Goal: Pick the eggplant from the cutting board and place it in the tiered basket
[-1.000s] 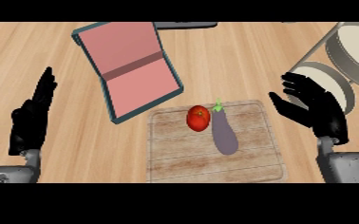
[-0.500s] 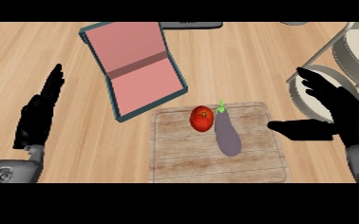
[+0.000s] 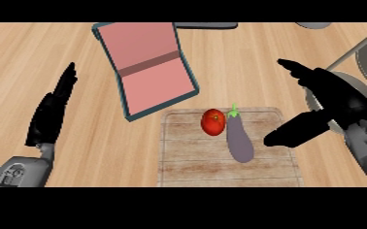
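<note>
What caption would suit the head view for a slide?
Open right hand nears the eggplant beside a tomato on the cutting board.

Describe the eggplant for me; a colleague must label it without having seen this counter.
On the light wooden counter, find the pale wooden cutting board below the pink rectangular tray. The long purple eggplant lies on the board's right half. Unlike the round red tomato beside it, it is elongated, with a green stem.
</note>
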Motion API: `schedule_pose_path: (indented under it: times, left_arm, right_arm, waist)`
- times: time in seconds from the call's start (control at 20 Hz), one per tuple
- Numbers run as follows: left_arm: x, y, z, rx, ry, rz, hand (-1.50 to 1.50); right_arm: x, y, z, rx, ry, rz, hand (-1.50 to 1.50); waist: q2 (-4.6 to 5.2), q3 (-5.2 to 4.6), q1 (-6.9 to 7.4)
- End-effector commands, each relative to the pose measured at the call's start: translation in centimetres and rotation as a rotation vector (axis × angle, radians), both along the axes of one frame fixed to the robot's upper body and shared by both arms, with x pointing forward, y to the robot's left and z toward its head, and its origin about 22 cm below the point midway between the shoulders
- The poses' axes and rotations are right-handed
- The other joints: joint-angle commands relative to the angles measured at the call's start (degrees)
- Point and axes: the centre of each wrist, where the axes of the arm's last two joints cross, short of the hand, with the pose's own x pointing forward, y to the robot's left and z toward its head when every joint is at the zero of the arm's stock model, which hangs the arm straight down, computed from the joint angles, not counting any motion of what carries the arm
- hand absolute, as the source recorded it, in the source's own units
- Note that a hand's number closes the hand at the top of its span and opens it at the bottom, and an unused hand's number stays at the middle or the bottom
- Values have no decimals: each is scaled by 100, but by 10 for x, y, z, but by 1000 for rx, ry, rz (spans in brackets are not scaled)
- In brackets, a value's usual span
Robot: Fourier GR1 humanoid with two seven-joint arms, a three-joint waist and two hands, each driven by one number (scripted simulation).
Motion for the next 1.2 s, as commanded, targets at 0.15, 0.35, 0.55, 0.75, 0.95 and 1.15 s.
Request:
schedule_pose_path:
  times: [0.15,0.35,0.55,0.75,0.95,1.15]
  left_arm:
    - [4,-7,-2,-1,11,-6,0]
    - [2,1,-5,1,4,0,0]
    - [10,0,3,0,5,-2,0]
    - [8,7,-2,3,12,27,0]
    - [12,1,4,3,12,31,0]
    - [4,-2,-3,6,16,37,0]
  right_arm:
    - [30,34,5,-135,255,-88,-150]
    - [40,46,-13,-132,342,-76,-150]
    - [52,55,-23,-197,383,-77,-150]
    - [45,68,-45,-230,435,-45,-150]
    - [44,72,-45,-227,453,-26,-150]
    - [38,86,-46,-258,432,7,-150]
  waist:
    - [4,5,11]
    - [-10,4,-30]
    - [-10,4,-58]
    - [-27,12,-124]
    - [-42,16,-196]
    - [-59,14,-191]
